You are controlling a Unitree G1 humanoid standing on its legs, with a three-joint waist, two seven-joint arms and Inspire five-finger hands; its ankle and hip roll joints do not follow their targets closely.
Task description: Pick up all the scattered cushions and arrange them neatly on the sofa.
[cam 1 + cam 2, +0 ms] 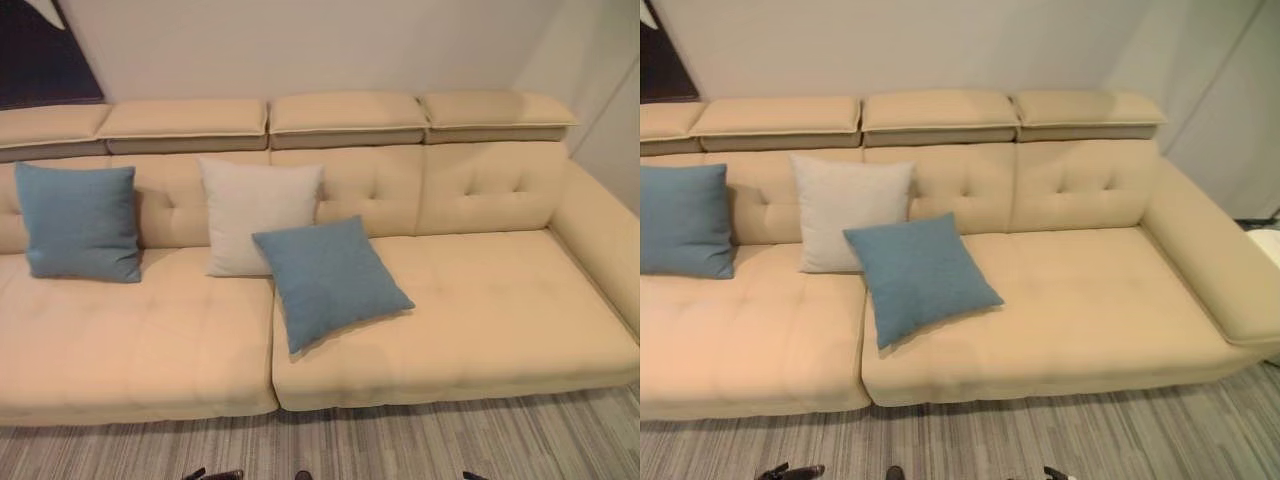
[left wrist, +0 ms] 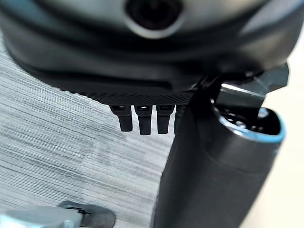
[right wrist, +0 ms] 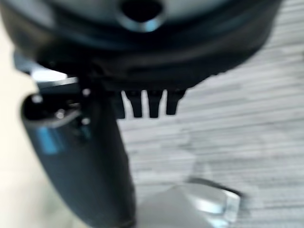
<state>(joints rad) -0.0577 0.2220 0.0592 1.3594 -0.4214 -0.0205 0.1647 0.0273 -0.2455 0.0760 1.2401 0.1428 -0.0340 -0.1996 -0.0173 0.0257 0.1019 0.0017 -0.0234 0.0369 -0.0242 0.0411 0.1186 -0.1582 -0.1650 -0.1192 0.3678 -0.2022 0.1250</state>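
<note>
While both hands hang over the striped floor [image 1: 420, 440] with fingers straight and nothing in them, left hand [image 2: 142, 71] and right hand [image 3: 142, 71], three cushions sit on the sofa [image 1: 480, 300]: a blue cushion [image 1: 78, 222] far left, a white cushion [image 1: 255, 205] upright against the backrest, and another blue one [image 1: 330, 280] tilted, overlapping it

Looks like a home living room: long beige tufted sofa [image 1: 480, 300] with cushions [image 1: 330, 280], plain wall [image 1: 300, 45], striped grey floor [image 1: 400, 440].
</note>
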